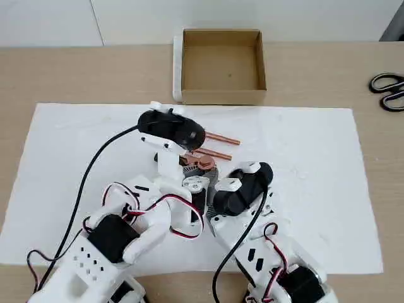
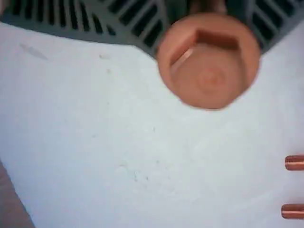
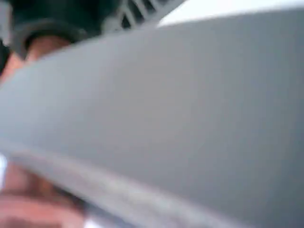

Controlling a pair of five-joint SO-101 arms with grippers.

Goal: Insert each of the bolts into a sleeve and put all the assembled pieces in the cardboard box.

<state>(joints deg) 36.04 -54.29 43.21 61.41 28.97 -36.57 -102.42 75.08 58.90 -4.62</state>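
A copper bolt is held by grey ribbed gripper fingers over the white paper between the two arms. My left gripper (image 1: 187, 159) comes down onto it from the left and my right gripper (image 1: 213, 182) meets it from the right, both partly hidden under the arm bodies. Close in the left wrist view, the hexagonal bolt head (image 2: 209, 61) faces the camera in front of my left gripper's ribbed fingers. Two loose copper bolts (image 1: 222, 139) (image 1: 214, 153) lie just beyond. The open cardboard box (image 1: 221, 96) stands at the back.
A white paper sheet (image 1: 315, 177) covers the middle of the wooden table. Scissors (image 1: 387, 91) lie at the right edge. The tips of the two loose bolts (image 2: 294, 162) (image 2: 292, 211) show at the edge of the left wrist view. A blurred grey surface (image 3: 180, 109) lies close across the right wrist view.
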